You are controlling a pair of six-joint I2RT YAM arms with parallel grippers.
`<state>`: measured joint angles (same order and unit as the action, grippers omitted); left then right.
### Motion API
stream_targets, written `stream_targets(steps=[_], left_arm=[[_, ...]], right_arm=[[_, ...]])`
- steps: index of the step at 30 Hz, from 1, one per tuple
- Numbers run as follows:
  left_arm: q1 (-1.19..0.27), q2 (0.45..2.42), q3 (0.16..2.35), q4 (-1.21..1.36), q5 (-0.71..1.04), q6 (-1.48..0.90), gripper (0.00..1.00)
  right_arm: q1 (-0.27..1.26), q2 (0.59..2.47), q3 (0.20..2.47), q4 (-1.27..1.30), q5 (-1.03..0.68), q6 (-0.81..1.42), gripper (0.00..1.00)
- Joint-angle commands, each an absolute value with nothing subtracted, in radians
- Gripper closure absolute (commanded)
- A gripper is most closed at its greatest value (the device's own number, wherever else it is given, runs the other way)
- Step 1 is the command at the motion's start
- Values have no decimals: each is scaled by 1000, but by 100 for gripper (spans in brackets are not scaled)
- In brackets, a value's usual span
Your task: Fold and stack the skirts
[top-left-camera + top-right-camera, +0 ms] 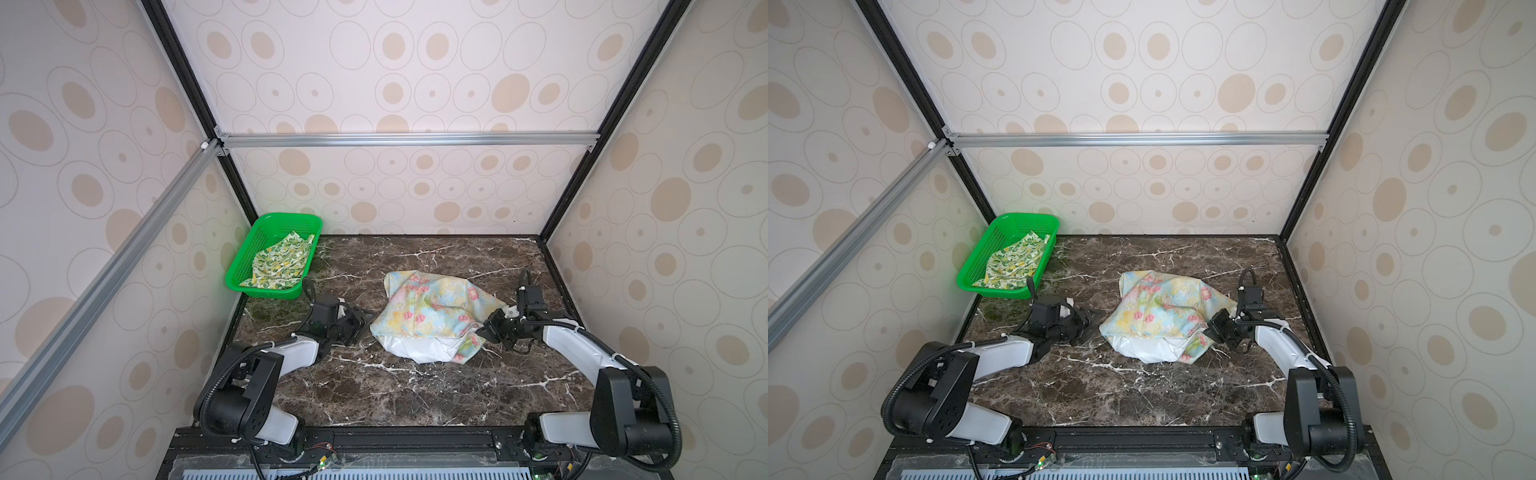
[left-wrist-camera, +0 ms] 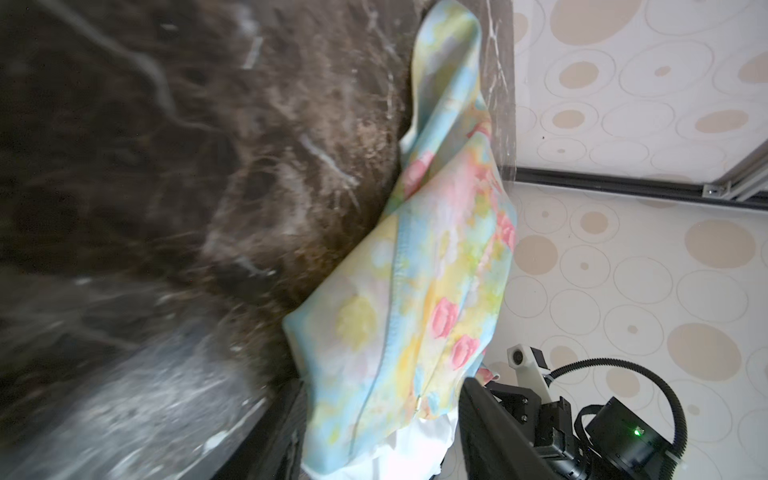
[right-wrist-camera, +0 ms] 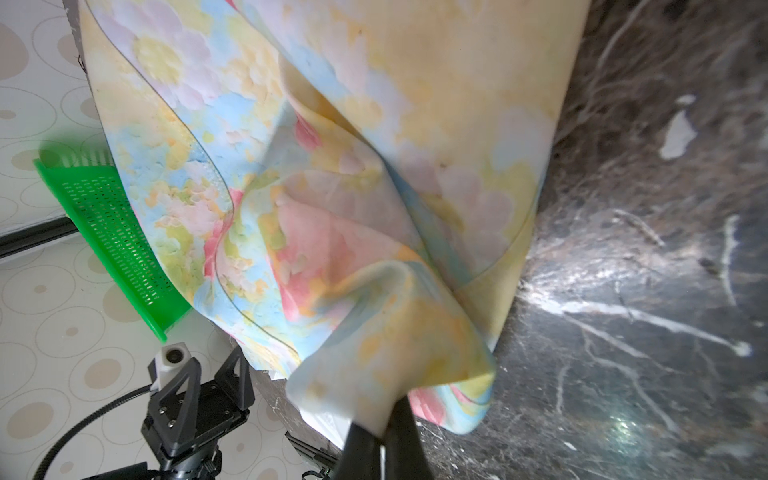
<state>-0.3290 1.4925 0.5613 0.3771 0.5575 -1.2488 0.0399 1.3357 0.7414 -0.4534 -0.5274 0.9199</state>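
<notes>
The crumpled pastel floral cloth skirt (image 1: 432, 311) lay mid-table. The right gripper (image 1: 481, 331) was pinched shut on its 4 o'clock corner; the left gripper (image 1: 363, 321) stood partly open, empty, just beside its 8 o'clock edge — it should pinch there, I judged, then both pull flat. The cream lemon-print skirt (image 1: 282, 266) sat in the green mesh basket (image 1: 291, 217) at 10 o'clock.

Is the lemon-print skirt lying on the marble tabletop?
No, in a top view the lemon-print skirt lies inside the green basket at the table's far left corner.
</notes>
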Motion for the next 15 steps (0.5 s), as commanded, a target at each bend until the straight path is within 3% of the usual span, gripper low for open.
stream_targets(steps=[1,8,15], left_arm=[[-379,1531,681,221,512,-1058,40],[-449,1567,839,-131,277,-733,40],[-464,1470,778,-51,188,-559,36]], right_arm=[[49,1332,736,-455,-540,937,100],[49,1332,759,-494,-528,888,100],[49,1365,786,-510,-546,834,100]])
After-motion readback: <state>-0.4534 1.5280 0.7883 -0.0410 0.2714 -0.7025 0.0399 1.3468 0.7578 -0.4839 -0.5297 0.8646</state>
